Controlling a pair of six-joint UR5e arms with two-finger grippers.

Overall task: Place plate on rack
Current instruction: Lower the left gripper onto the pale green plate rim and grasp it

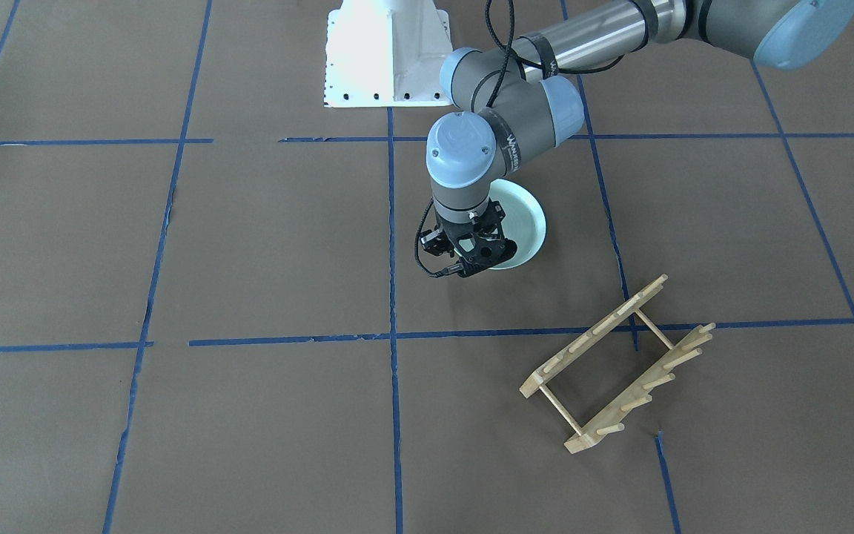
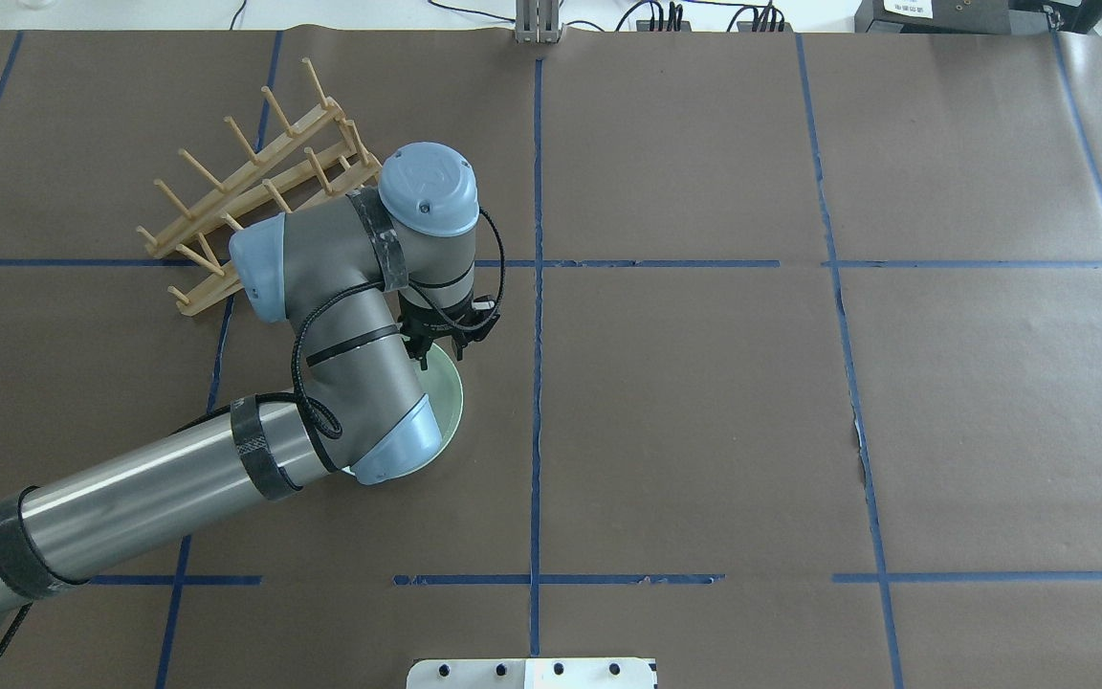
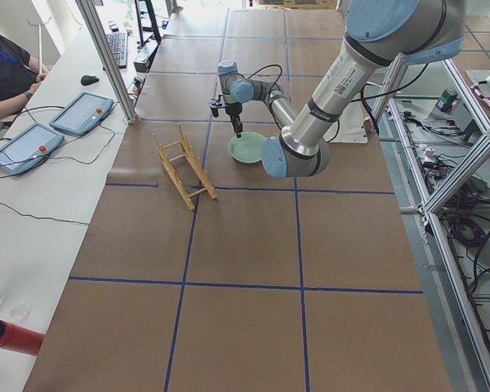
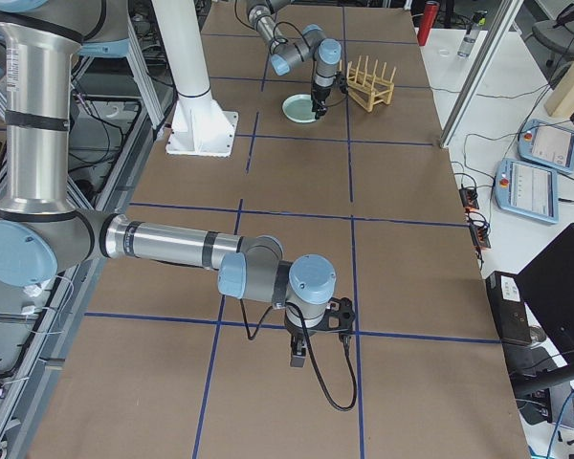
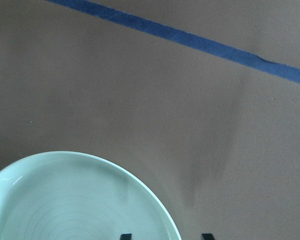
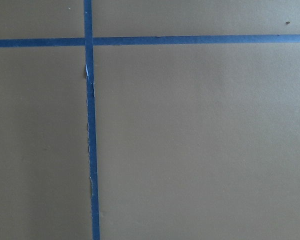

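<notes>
The pale mint-green plate [image 1: 527, 219] lies flat on the brown table, right side up. My left gripper [image 1: 475, 256] points down over its rim on the side away from the robot's base. In the left wrist view the plate [image 5: 75, 200] fills the lower left. The two fingertips [image 5: 125, 236] stand apart, one over the plate's inside and one outside the rim, so the gripper is open. The wooden rack [image 1: 616, 363] stands apart from the plate; in the overhead view the rack [image 2: 254, 182] lies beyond the left arm's elbow. My right gripper [image 4: 316, 330] shows only in the exterior right view, over bare table; I cannot tell whether it is open or shut.
Brown paper with blue tape lines [image 2: 537, 287] covers the table. The robot's white base [image 1: 386, 55] stands at the near edge. The right wrist view shows only paper and tape. An operator's desk with tablets [image 3: 82, 114] lies past the far edge.
</notes>
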